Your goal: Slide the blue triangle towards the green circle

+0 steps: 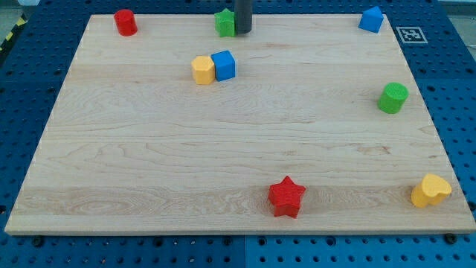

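The blue triangle (371, 19) sits near the board's top right corner. The green circle (392, 98) stands at the right side, below the blue triangle and well apart from it. My tip (243, 32) is at the top middle of the board, just right of a green block (225, 23) and touching or nearly touching it. The tip is far to the left of the blue triangle.
A red cylinder (125, 22) is at the top left. A yellow block (202, 70) and a blue cube (223, 65) touch each other left of centre. A red star (286, 196) lies at the bottom middle. A yellow heart (431, 190) is at the bottom right corner.
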